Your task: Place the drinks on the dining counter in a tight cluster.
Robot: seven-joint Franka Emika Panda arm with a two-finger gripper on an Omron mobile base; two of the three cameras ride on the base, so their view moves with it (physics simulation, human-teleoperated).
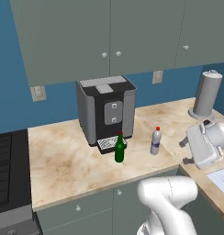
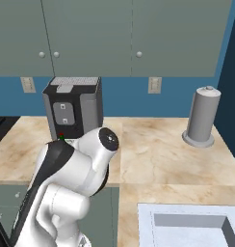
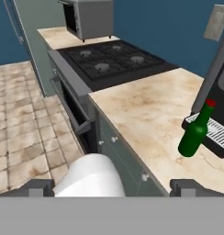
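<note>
You are opening with the pickup step: the gripper [image 3: 112,186] is hanging off the kitchen counter [image 1: 63,160] edge, jaws spread and holding nothing; the green bottle [image 1: 119,148] is standing at the coffee machine [image 1: 106,110] drip tray, the silver-white bottle [image 1: 155,141] at its 3 o'clock; the machine is crowding any reach from behind

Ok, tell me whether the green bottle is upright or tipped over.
Upright. The green bottle stands on its base on the kitchen counter, red cap on top, before the coffee machine.
</note>
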